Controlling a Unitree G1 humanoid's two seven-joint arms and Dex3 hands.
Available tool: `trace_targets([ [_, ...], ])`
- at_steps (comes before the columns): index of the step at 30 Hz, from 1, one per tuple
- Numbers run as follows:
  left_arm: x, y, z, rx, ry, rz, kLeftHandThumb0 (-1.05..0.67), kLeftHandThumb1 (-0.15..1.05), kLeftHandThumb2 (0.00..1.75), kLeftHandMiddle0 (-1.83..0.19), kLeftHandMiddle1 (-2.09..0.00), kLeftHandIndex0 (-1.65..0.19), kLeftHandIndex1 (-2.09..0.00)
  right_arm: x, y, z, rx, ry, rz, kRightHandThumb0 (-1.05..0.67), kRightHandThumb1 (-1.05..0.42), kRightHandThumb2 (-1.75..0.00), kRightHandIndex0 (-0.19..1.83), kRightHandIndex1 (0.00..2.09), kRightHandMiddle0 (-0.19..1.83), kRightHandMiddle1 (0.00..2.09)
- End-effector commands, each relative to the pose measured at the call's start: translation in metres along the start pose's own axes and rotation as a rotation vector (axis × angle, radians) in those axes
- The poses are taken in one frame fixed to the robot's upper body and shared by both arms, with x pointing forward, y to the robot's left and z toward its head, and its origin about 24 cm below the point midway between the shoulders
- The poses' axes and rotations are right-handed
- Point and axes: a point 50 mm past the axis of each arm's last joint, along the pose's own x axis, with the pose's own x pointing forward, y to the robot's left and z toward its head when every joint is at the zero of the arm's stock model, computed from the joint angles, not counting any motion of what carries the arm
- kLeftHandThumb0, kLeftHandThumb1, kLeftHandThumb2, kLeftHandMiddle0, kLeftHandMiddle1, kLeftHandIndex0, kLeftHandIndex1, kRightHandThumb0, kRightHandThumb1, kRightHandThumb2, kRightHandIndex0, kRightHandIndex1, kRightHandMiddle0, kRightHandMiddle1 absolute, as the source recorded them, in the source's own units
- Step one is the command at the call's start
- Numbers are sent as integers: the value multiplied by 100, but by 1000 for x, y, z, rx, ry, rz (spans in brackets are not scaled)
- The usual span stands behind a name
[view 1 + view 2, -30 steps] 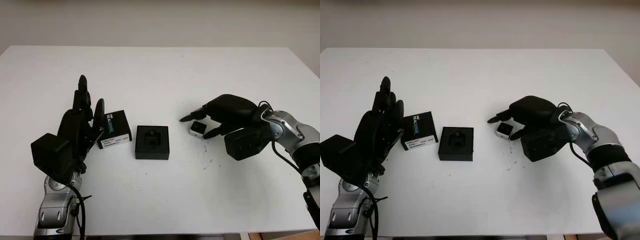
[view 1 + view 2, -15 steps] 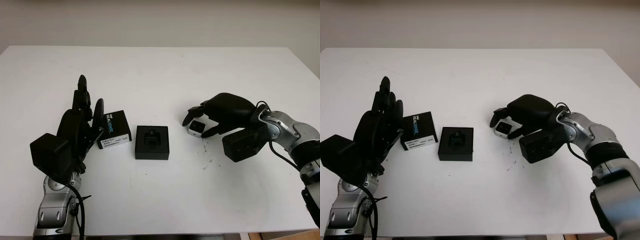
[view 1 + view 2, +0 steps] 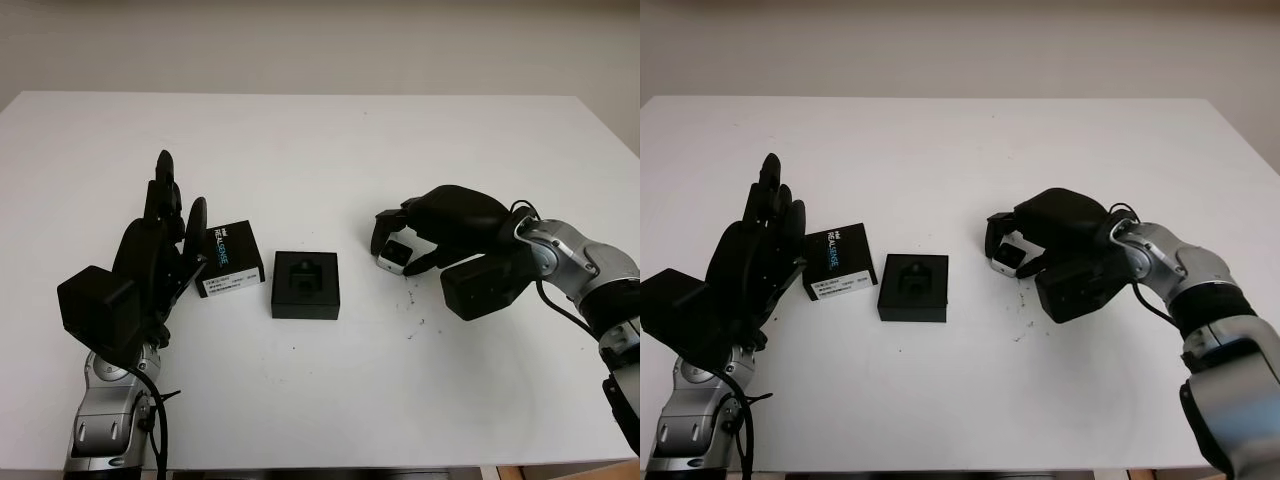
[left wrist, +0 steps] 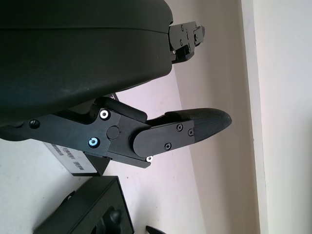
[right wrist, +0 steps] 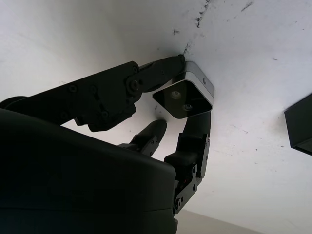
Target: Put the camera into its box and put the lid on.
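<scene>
Right wrist view, right hand pinching camera, half-hidden by fingers, left hand spread

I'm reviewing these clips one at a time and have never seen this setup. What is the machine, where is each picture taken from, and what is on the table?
This is a humanoid robot with two arms ending in black three-finger hands. Two pictures come from its head, looking down at a white table; the other two come from cameras at its wrists. In the middle lies an open black box, with its printed lid just beside it. The left hand is open, next to the lid. The right hand has its fingers closed around a small silver camera, which sits at the table surface.
</scene>
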Motion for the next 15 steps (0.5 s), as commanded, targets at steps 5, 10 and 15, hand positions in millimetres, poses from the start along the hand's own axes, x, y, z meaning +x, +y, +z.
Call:
trace_targets([
  [5,1,1,5,15,-23,0,-65,105,60,17,-6,17,-5,-4,8,-3,-6,17,14,-26,-94,-6,51,54,44,118],
  [10,0,-1,4,7,-18,-4,-64,105,60,17,-5,17,-5,-4,10,-5,58,40,-17,-30,-98,-6,46,46,37,140],
  [15,-1,-3,3,-2,-19,1,-64,105,60,16,-6,17,-5,-2,14,-5,224,54,-67,-35,-102,-5,37,33,28,159],
])
